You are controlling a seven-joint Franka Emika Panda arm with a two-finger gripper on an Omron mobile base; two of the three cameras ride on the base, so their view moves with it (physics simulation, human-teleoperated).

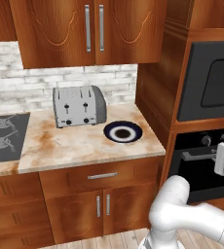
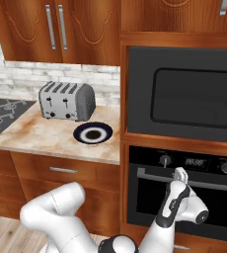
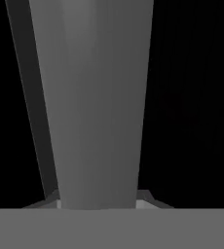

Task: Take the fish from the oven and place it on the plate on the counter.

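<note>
The black oven [image 2: 184,202] sits in the wooden tower under the microwave, and its door is closed. The fish is hidden behind that door. My gripper [image 2: 180,174] is at the silver bar handle [image 2: 150,174], with a finger on each side of it. In the hand view the handle [image 3: 97,107] is a wide grey bar running up from between the fingertips, with the black door behind it. In the left base view my gripper [image 1: 221,155] meets the handle [image 1: 196,155] at the right edge. The navy plate [image 1: 123,132] [image 2: 93,133] lies bare on the counter [image 1: 75,143] near the oven tower.
A silver toaster [image 1: 79,106] [image 2: 66,101] stands behind the plate. The black gas hob [image 1: 4,136] is at the counter's left end. The microwave [image 2: 189,96] sits above the oven. Wooden wall cabinets [image 1: 94,29] hang over the counter.
</note>
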